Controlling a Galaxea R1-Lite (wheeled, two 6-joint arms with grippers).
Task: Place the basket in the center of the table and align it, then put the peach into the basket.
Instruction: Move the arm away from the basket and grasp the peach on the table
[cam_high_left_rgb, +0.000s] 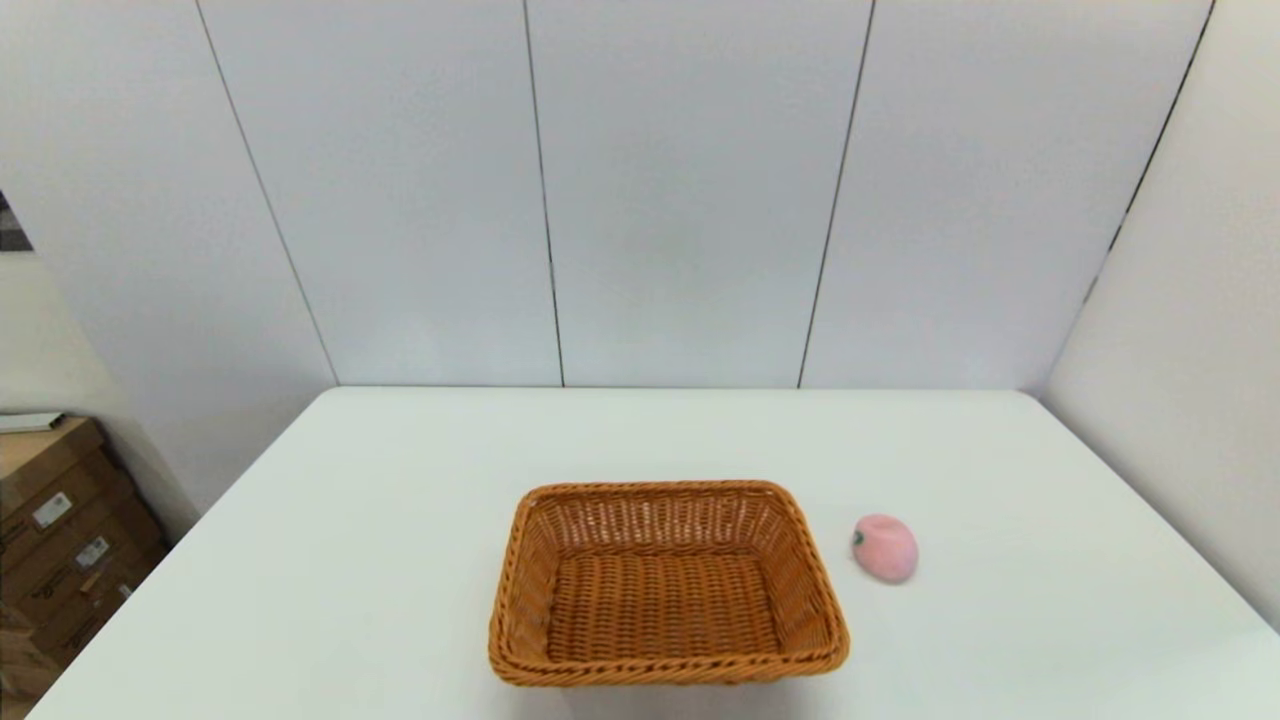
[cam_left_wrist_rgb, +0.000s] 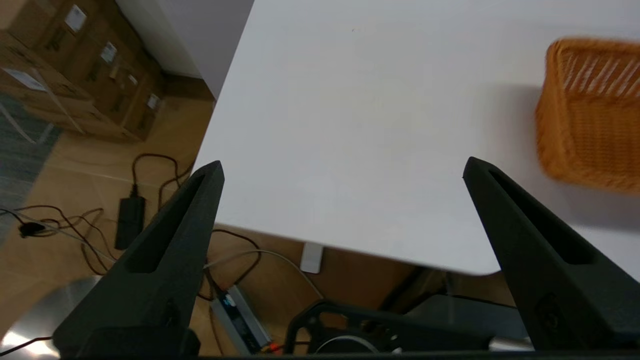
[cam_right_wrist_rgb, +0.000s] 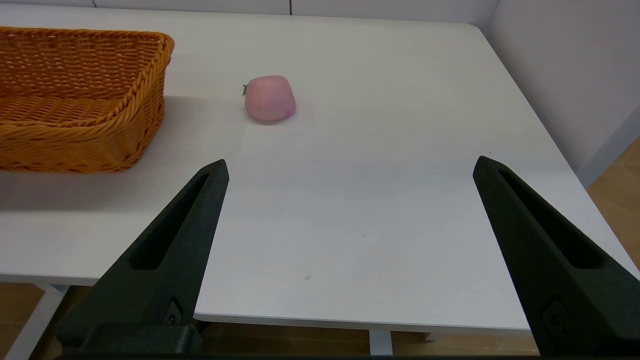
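Basket (cam_high_left_rgb: 668, 585) empty near table (cam_high_left_rgb: 400, 520) front edge; peach (cam_high_left_rgb: 885, 547) beside it, apparently untouched. Left gripper (cam_left_wrist_rgb: 342, 167) and right gripper (cam_right_wrist_rgb: 350, 165) spread wide, holding nothing.

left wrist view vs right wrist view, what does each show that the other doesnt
Only the left wrist view shows the floor with cardboard boxes and cables, plus the open left gripper near the table's edge. Only the right wrist view shows the peach lying on the table beside the basket, and the open right gripper. Both show the basket and the white table.
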